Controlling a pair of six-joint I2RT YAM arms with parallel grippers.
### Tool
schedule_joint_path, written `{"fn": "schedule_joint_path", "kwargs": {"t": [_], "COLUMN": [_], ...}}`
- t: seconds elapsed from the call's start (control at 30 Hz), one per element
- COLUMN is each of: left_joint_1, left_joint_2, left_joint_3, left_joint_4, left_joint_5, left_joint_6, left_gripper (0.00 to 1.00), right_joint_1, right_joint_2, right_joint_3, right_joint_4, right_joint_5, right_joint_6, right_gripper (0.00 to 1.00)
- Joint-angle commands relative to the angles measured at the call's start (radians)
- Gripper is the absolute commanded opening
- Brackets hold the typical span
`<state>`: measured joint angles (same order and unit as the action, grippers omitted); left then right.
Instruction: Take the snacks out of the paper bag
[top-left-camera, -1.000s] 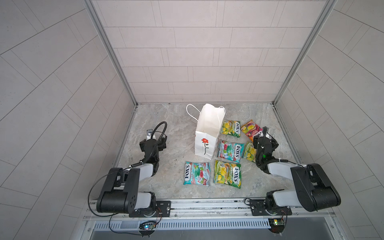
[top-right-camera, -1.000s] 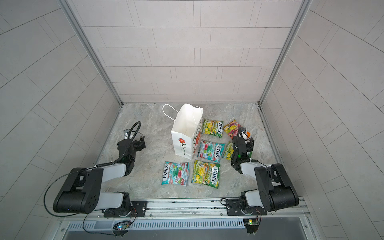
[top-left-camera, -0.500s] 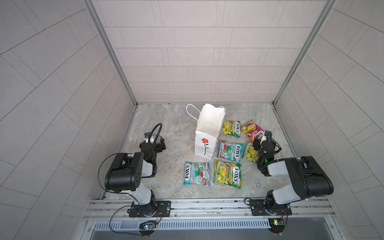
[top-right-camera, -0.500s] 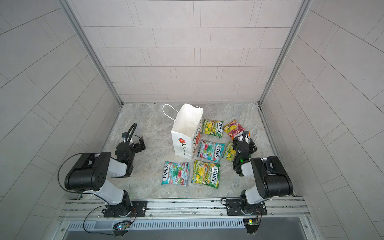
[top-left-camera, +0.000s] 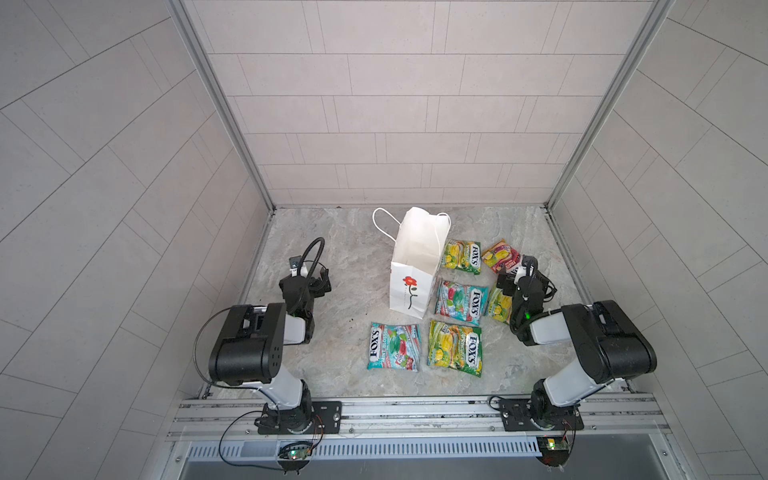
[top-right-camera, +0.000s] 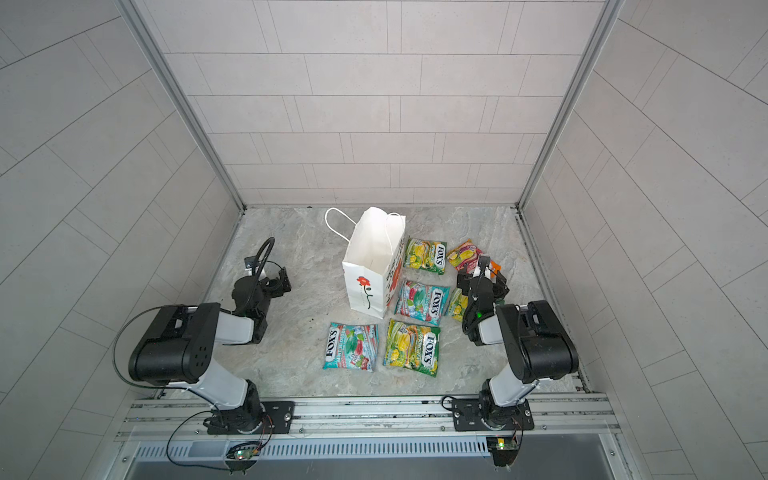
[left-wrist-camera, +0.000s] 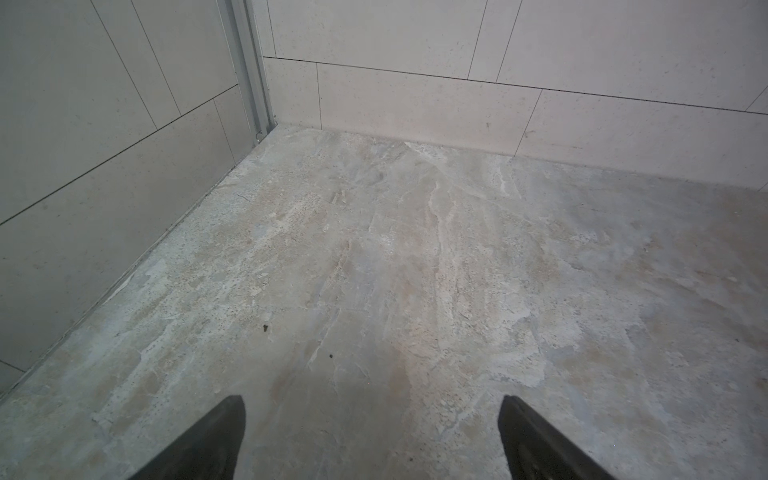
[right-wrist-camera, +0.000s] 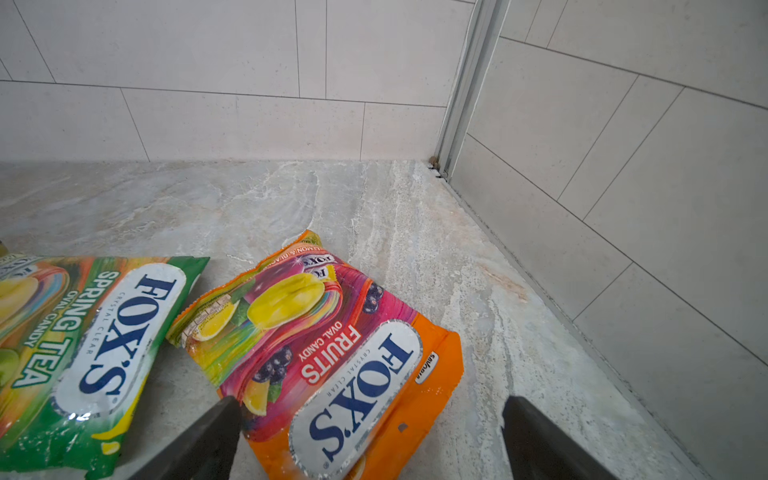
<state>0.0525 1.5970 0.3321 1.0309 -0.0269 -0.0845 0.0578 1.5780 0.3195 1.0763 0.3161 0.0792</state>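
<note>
- Where three pale tiled walls (top-left-camera: 395, 124) close the cell, a grey stone-look table (top-left-camera: 353, 257) forms the base. A metal rail (top-left-camera: 415, 411) runs along its front edge.
- Left arm (top-left-camera: 249, 345): folded low at the left, well apart from the bag, with bare table between them.
- Right arm (top-left-camera: 598, 345): folded low at the right. In both top views its wrist covers part of the half-hidden green-yellow pouch (top-left-camera: 498, 305) and one end of the orange-pink pouch (top-left-camera: 500, 257).
- Paper bag (top-left-camera: 415, 266): white, upright behind the table's middle, long axis vertical, mouth open upward. Its red flower faces the rail and its printed side (top-right-camera: 392, 274) faces the pouches. One cord handle (top-left-camera: 384, 224) droops leftward.
- Front teal-red pouch (top-left-camera: 394, 347) and front green-yellow pouch (top-left-camera: 456, 348): flat, just beside each other, nearest the rail. The logo sits at the left end of the first and the right end of the second.
- Middle teal-red pouch (top-left-camera: 460, 302): flat, just beside the bag's base, long axis across the table, logo end rightward.
- Rear green-yellow pouch (top-left-camera: 461, 257): flat, right of the bag, logo end rightward.
- Orange-pink pouch: flat and skewed, with its logo end toward the right gripper.
- Left gripper (left-wrist-camera: 372, 399): fingers spread wide over bare table, holding nothing.
- Right gripper (right-wrist-camera: 370, 400): fingers spread wide either side of the orange-pink pouch's logo end, clamping nothing. Whether a finger touches the pouch cannot be told.
</note>
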Motion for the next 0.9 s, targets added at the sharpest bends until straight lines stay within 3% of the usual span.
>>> {"fn": "schedule_joint_path", "kwargs": {"t": [0.0, 0.87], "left_joint_1": [-0.004, -0.014], "left_joint_2": [-0.013, -0.012], "left_joint_3": [0.012, 0.028], "left_joint_4": [-0.012, -0.045], "left_joint_5": [0.016, -0.002], "left_joint_6": [0.014, 0.023], "left_gripper": [1.00, 1.00], "right_joint_1": [0.004, 0.004], "right_joint_2": [0.003, 0.002], "right_joint_3": [0.006, 0.005], "right_joint_4": [-0.029, -0.027], "right_joint_5": [0.025, 0.024], "right_joint_6": [-0.021, -0.022], "right_gripper": [0.99, 0.99]}}
